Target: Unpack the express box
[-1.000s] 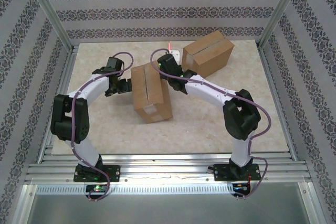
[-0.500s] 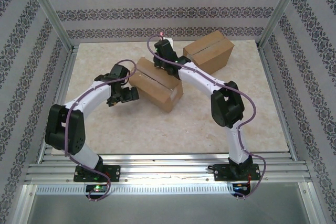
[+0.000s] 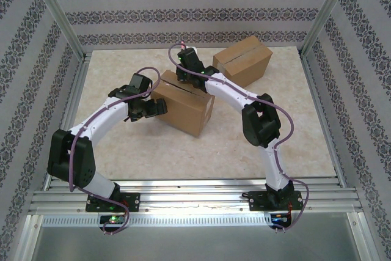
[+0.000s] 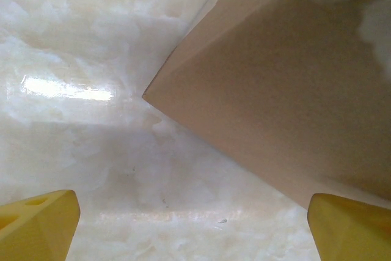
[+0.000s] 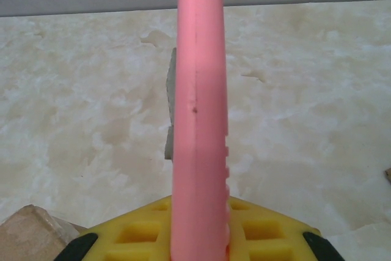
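Note:
The brown express box (image 3: 183,105) lies tilted on the marble table top, its taped seam facing up and back. My left gripper (image 3: 156,109) stands open right at the box's left face; in the left wrist view its yellow fingertips (image 4: 38,223) frame the lower corners, with the box (image 4: 287,84) close ahead and nothing between them. My right gripper (image 3: 186,60) hovers over the box's far edge, shut on a pink utility knife (image 3: 181,46). In the right wrist view the knife (image 5: 200,120) stands upright between the yellow pads (image 5: 137,236), and a grey blade part juts from its left side.
A second brown cardboard box (image 3: 242,60) sits at the back right, close to the right arm's forearm. Aluminium frame posts and patterned walls enclose the table (image 3: 122,151) on three sides. A corner of the express box (image 5: 27,233) shows low left in the right wrist view.
The express box has turned on the table, its taped seam still up. My left gripper has moved right up to it; my right gripper with the knife has moved back and slightly left.

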Robot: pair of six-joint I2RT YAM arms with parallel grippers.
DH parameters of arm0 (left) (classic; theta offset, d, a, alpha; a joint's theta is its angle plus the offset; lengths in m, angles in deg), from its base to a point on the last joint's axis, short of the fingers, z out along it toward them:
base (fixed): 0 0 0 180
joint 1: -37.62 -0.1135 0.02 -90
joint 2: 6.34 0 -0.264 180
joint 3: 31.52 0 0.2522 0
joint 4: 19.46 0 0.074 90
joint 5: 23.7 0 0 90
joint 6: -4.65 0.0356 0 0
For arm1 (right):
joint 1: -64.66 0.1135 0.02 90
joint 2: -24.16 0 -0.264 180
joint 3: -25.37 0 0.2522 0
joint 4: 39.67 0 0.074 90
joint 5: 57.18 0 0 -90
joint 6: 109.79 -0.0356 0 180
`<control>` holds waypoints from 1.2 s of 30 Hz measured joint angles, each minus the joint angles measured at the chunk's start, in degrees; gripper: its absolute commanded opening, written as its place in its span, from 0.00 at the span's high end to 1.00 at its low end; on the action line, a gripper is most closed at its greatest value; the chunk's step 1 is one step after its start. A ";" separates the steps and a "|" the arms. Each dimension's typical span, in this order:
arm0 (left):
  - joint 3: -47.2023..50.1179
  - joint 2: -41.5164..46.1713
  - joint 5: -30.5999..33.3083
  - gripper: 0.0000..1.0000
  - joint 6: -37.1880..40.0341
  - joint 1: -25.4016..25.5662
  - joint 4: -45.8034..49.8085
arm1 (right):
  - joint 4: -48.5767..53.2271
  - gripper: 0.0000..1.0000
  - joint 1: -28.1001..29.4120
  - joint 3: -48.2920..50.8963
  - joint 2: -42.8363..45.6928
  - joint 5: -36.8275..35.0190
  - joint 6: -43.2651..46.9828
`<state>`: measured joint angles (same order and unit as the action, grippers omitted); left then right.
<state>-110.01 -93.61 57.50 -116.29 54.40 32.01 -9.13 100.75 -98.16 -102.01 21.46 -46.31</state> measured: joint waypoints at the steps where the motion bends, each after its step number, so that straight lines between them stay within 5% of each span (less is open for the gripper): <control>1: 0.00 0.11 0.00 0.03 0.00 0.00 0.02 | 0.00 1.00 0.00 0.00 0.00 0.15 0.04; 18: 1.55 4.04 0.39 0.00 0.02 0.00 3.67 | 3.45 1.00 0.00 0.00 3.45 3.54 2.34; 36: 2.19 13.75 1.27 0.00 0.74 0.00 8.44 | 1.36 1.00 0.00 21.75 32.00 14.40 1.88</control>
<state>-107.82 -79.86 58.77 -115.55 54.40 40.45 -7.77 100.75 -76.42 -70.01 35.87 -44.43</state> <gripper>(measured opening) 0.998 0.166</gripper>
